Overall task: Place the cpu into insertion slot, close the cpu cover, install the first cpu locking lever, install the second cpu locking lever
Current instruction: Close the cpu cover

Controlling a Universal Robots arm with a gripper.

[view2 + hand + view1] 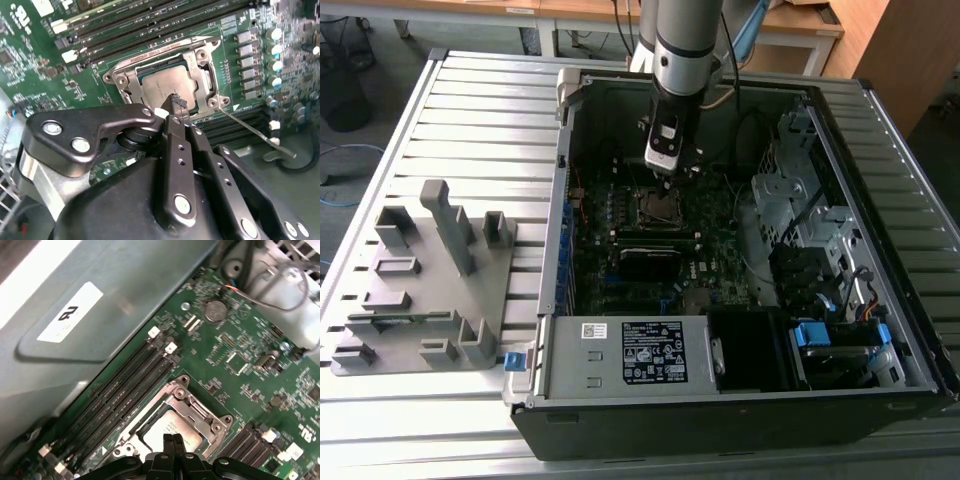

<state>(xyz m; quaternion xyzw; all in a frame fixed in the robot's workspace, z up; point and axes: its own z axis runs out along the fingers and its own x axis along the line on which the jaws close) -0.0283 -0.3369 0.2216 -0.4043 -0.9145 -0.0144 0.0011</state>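
Note:
The cpu (pixel 167 85) lies in the insertion slot (pixel 660 207) on the green board, its greyish top showing. The silver cpu cover (pixel 209 82) lies flat around it, and its frame is seen too in the first wrist view (pixel 197 410). My gripper (pixel 176 103) is shut with nothing in it, its fingertips just over the cpu's near edge, as both wrist views show (pixel 173 439). In the exterior view the gripper (pixel 665 172) hangs right above the slot. One thin locking lever (pixel 255 132) sticks out from the socket's corner across the board, unlatched.
Long black memory slots (pixel 150 25) run beside the socket, and a row of capacitors (pixel 274 50) stands on its other side. The case wall (pixel 100 305) rises close by. A grey fixture block (pixel 430 280) sits at the exterior view's left; drive bays (pixel 820 260) at its right.

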